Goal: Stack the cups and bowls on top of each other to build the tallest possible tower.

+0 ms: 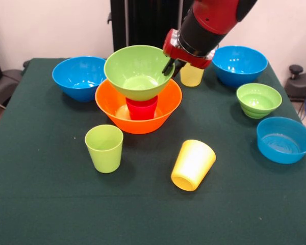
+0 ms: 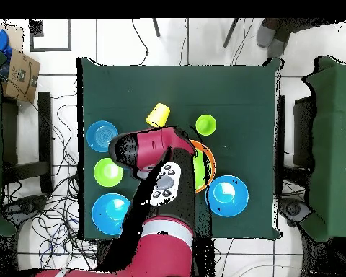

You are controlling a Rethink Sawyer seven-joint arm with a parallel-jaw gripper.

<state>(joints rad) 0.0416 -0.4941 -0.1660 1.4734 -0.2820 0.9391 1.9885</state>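
A large orange bowl [image 1: 112, 104] [image 2: 209, 160] stands mid-table with a red cup [image 1: 142, 108] standing in it. The large lime green bowl [image 1: 137, 71] [image 2: 199, 172] sits on that cup, tipped a little toward the front. My gripper [image 1: 169, 67] is shut on this bowl's right rim; in the overhead view the arm hides it. A lime green cup [image 1: 104, 148] [image 2: 205, 125] stands upright in front. A bright yellow cup [image 1: 193, 164] [image 2: 158, 115] lies on its side. A paler yellow cup [image 1: 191, 76] stands behind the gripper.
Medium blue bowls sit at the back left [image 1: 80, 76] [image 2: 228, 195] and back right [image 1: 239, 64] [image 2: 110, 213]. A small green bowl [image 1: 258, 99] [image 2: 108, 172] and a shallow blue bowl [image 1: 284, 139] [image 2: 101, 135] are at the right. Chairs flank the table.
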